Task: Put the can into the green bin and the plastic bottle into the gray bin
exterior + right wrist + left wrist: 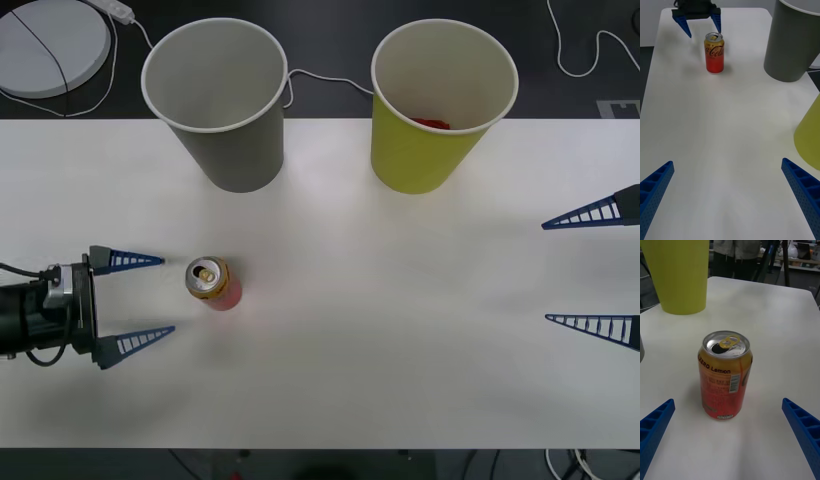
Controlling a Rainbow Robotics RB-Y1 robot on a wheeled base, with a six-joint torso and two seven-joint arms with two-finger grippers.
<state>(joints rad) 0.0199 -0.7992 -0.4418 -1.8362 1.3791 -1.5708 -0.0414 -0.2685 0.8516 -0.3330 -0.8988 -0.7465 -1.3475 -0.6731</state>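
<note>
The can (211, 283) stands upright on the table (400, 330), right in front of the left gripper (145, 297) (wide open, holding nothing). Right gripper (590, 270), also open & empty, is far off.

green bin (430, 150) contents unclear; right gripper (592, 268) edge-cropped

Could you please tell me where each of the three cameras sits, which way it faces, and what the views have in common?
Front view: above the arms, looking forward and down at the table; left gripper at the left edge, right gripper at the right, both open.
Left wrist view: on the left wrist, facing the upright can close ahead, the green bin beyond; its blue fingers show.
Right wrist view: on the right wrist, looking across the table to the can and left gripper, past the gray bin.
All three share the can.
</note>
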